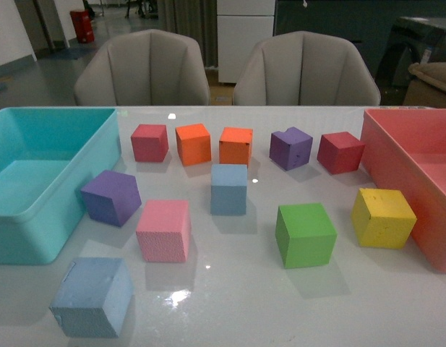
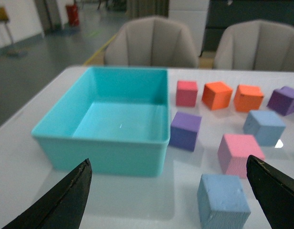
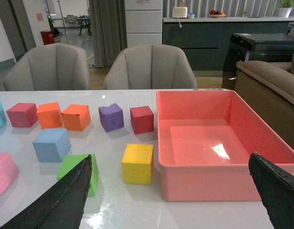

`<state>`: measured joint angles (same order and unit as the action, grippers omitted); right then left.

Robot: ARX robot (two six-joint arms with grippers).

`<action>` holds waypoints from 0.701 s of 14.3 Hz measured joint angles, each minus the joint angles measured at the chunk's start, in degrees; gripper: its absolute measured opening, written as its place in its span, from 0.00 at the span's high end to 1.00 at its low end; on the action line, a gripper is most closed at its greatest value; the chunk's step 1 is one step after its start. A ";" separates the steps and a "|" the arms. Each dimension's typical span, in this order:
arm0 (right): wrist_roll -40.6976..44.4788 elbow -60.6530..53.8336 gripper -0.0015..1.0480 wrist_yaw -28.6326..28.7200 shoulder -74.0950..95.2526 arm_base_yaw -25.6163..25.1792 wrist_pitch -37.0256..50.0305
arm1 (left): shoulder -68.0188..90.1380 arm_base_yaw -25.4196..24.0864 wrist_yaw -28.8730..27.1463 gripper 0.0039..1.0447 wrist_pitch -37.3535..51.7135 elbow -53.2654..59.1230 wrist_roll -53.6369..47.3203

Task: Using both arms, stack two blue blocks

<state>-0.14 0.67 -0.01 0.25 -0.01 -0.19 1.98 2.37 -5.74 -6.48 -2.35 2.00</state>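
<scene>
One pale blue block [image 1: 92,296] lies at the table's near left; it shows in the left wrist view [image 2: 223,200] between the open fingers, nearer the right one. The other blue block [image 1: 229,189] sits in the middle of the table, also in the left wrist view [image 2: 264,127] and the right wrist view [image 3: 51,144]. My left gripper [image 2: 170,191] is open and empty above the table. My right gripper [image 3: 173,191] is open and empty, facing the yellow cube [image 3: 138,163] and pink bin [image 3: 208,179]. Neither arm shows in the front view.
A turquoise bin [image 1: 42,228] stands at the left, a pink bin [image 1: 396,155] at the right. Around the blue blocks lie purple [image 1: 111,196], pink [image 1: 163,230], green [image 1: 305,234], yellow [image 1: 383,217], red [image 1: 149,142] and orange [image 1: 193,143] cubes. Two chairs stand behind the table.
</scene>
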 joint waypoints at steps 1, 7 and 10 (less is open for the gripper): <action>0.02 0.00 0.07 0.02 0.00 0.00 -0.02 | 5.55 5.60 -9.42 0.06 -4.07 -2.86 3.34; 0.00 0.00 0.06 0.02 0.00 0.00 -0.02 | 30.49 9.90 -10.14 0.06 21.31 -5.92 5.53; 0.00 0.00 0.06 0.00 0.00 0.00 -0.02 | 57.68 14.05 -2.21 0.06 36.68 -13.84 5.57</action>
<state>-0.14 0.67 -0.01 0.25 -0.01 -0.21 59.66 16.43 -7.94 30.20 -16.19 7.57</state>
